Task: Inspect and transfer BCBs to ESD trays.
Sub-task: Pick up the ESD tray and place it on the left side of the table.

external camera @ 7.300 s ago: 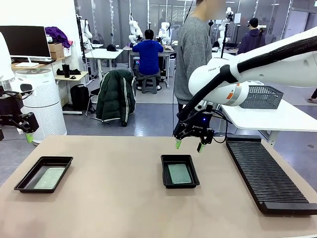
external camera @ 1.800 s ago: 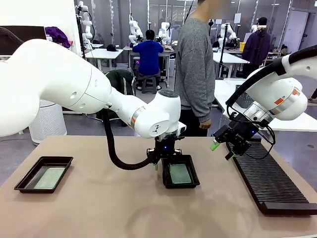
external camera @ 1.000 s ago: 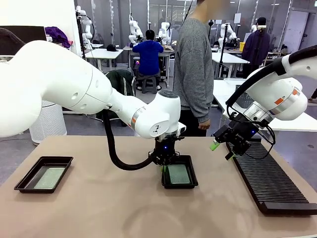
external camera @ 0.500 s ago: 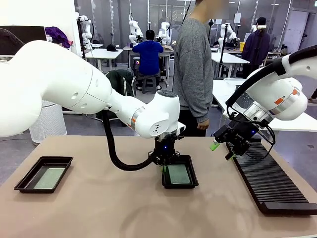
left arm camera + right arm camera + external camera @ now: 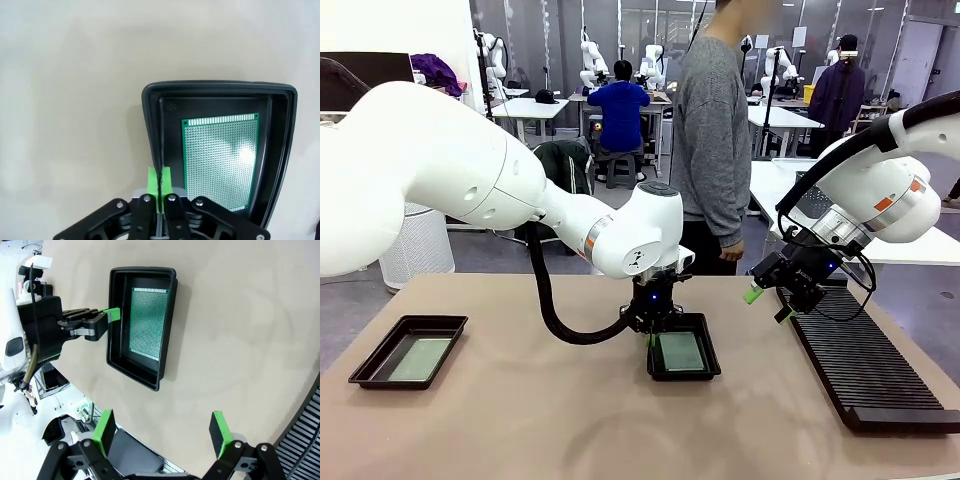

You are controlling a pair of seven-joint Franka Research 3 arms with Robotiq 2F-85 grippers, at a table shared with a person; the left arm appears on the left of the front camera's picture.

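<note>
Tan table: speckled green BCB in glossy black tray; left gripper pinching tray wall

Bright, even indoor light with soft shadows and little glare.

In the front view the counter is evenly lit from overhead, with a faint shadow under the left arm; the far room is sharp but slightly washed near the windows. In the left wrist view a white highlight sits on the circuit board, the glossy black tray shows soft sheen along its rim, and the picture stays bright toward the corners. The right wrist view bends straight lines near its edges, and its own end effector is mildly soft.
</note>
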